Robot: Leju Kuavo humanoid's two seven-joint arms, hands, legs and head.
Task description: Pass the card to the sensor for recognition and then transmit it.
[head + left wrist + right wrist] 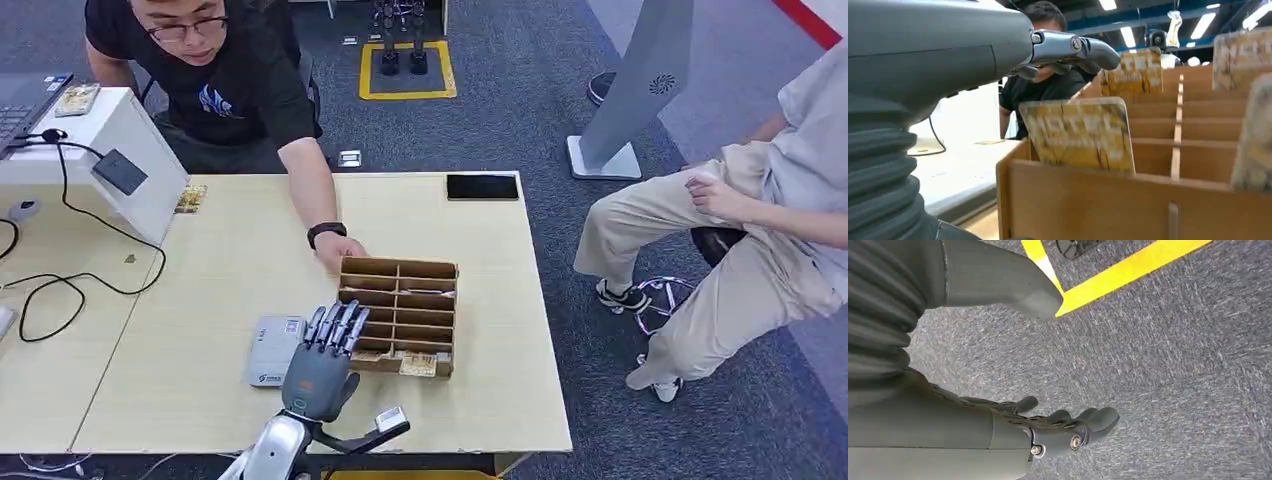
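Left hand [325, 362] hovers over the near left corner of the wooden divider box [400, 315], fingers extended and apart, holding nothing. A yellow card [1078, 132] stands upright in the nearest compartment just beneath those fingers; a person's hand [338, 250] rests at the box's far left corner. Right hand [1048, 432] hangs over grey carpet [1173, 365], loosely open and empty.

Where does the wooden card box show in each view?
Head view: box on the table, centre, just past the left robot hand.
Left wrist view: box fills the near foreground, cards standing in it.
Right wrist view: not in it.
Shared landmark: the person in the black shirt behind the box.
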